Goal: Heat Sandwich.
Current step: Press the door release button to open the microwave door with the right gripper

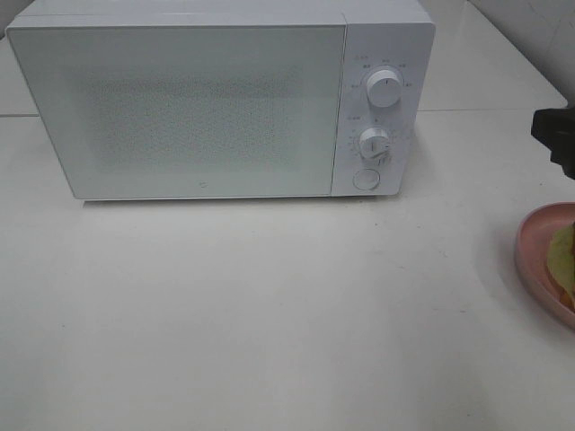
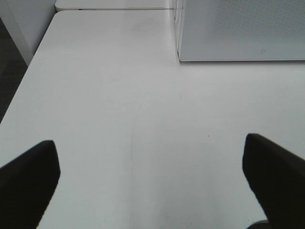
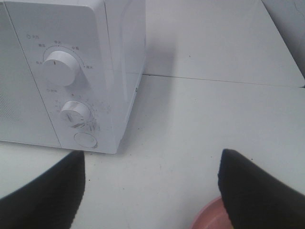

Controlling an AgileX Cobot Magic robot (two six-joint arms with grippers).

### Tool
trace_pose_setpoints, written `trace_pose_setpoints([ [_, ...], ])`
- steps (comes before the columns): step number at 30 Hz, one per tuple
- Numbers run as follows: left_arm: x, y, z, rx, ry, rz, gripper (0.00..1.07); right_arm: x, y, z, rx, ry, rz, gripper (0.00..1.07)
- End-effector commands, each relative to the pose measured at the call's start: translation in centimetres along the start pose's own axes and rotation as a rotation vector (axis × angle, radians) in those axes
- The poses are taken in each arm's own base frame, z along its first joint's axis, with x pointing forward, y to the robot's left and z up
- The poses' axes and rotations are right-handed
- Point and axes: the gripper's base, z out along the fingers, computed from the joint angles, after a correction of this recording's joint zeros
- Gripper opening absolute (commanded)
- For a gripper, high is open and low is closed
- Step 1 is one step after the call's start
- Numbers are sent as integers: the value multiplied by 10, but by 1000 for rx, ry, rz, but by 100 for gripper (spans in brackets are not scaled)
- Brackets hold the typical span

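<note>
A white microwave (image 1: 207, 103) stands at the back of the table with its door shut; its two knobs and round button show in the right wrist view (image 3: 64, 67). At the right edge of the exterior view a pink plate (image 1: 532, 256) holds the sandwich (image 1: 564, 260), only partly in frame, pale yellow-green with an orange bit. My right gripper (image 3: 152, 191) is open and empty, above the table between the microwave and the plate, whose rim shows in the right wrist view (image 3: 209, 217). Part of the right arm (image 1: 559, 135) shows at the right edge. My left gripper (image 2: 152, 181) is open over bare table, left of the microwave.
The white table (image 1: 269, 314) spreads in front of the microwave. Its left edge shows in the left wrist view (image 2: 19, 95), with dark floor beyond. A seam to another white surface (image 3: 214, 78) runs behind the microwave's right side.
</note>
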Motion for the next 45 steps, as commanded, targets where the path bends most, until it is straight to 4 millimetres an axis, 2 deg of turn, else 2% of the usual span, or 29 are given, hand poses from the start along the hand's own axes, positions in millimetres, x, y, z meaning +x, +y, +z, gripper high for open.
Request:
trace_pose_setpoints([
  [1,1,0,-4,-4,-36,0,100,-2,-1,8,1,-33,-7,75],
  [5,1,0,-4,-4,-36,0,100,2,0,31,-9,-52,-5,75],
  [10,1,0,-4,-4,-36,0,100,6,1,49,-16,-63,-3,75],
  [19,1,0,-4,-4,-36,0,100,13,2,75,-27,-134,-12,75],
  [26,1,0,-4,-4,-36,0,100,19,4,87,7,-164,-10,75],
  [31,1,0,-4,-4,-36,0,100,26,24,94,13,-163,-59,75],
  [34,1,0,-4,-4,-36,0,100,32,43,99,-10,-176,-104,75],
  [45,1,0,-4,-4,-36,0,100,53,79,104,-22,-156,-60,75],
])
